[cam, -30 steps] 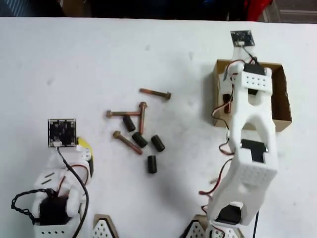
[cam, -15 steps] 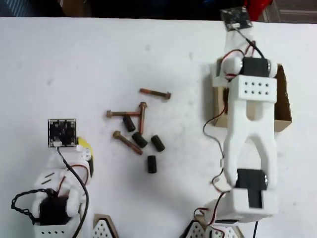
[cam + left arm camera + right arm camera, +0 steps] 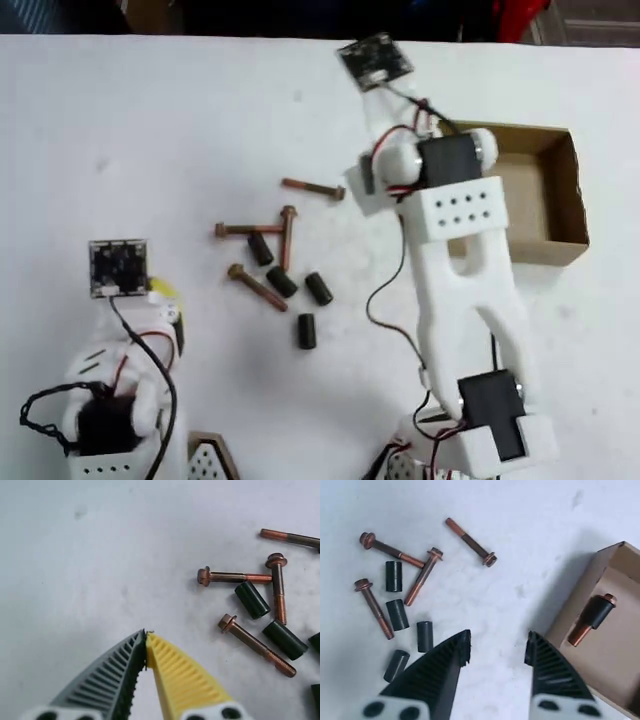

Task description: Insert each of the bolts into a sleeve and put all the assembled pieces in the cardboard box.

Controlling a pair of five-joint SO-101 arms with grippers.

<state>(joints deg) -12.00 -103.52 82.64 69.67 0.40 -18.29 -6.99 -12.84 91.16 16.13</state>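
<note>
Right gripper [image 3: 498,641]: jaws apart, nothing btwn them, hanging over bare desk [image 3: 150,120] just outside the box [image 3: 625,655], on its pile side. Empty + spread reads to me as set up for a fresh pick, not a carry. Inside the box, near that same wall, lies one done piece [image 3: 595,614]: a bolt w/ a sleeve on its shank, flat on the floor. So approx. 1 of 5 looks finished.

Well apart from the box are the loose parts: 4 bolts [image 3: 250,229] and 4 sleeves [image 3: 306,330], all flat on the desk, none mated. Nearest the box is a lone bolt [image 3: 470,542], clear of the rest, so prob. the easiest grab w/o knocking others. Beyond it two bolts meet in a T, the tip of one touching the other's shank near the head, w/ a sleeve just beside them; that pair would be awkward to lift singly. The fourth bolt [image 3: 372,607] lies w/ a sleeve just beside it. The two sleeves left lie on their own, w/ room around each for jaws.

Left gripper [image 3: 145,635]: jaws together, holding nothing, over bare desk on the far side of the pile from the box. Parked off the parts, it leaves the pile free for the other arm; to help w/ mating it would need to open & take a sleeve.
</note>
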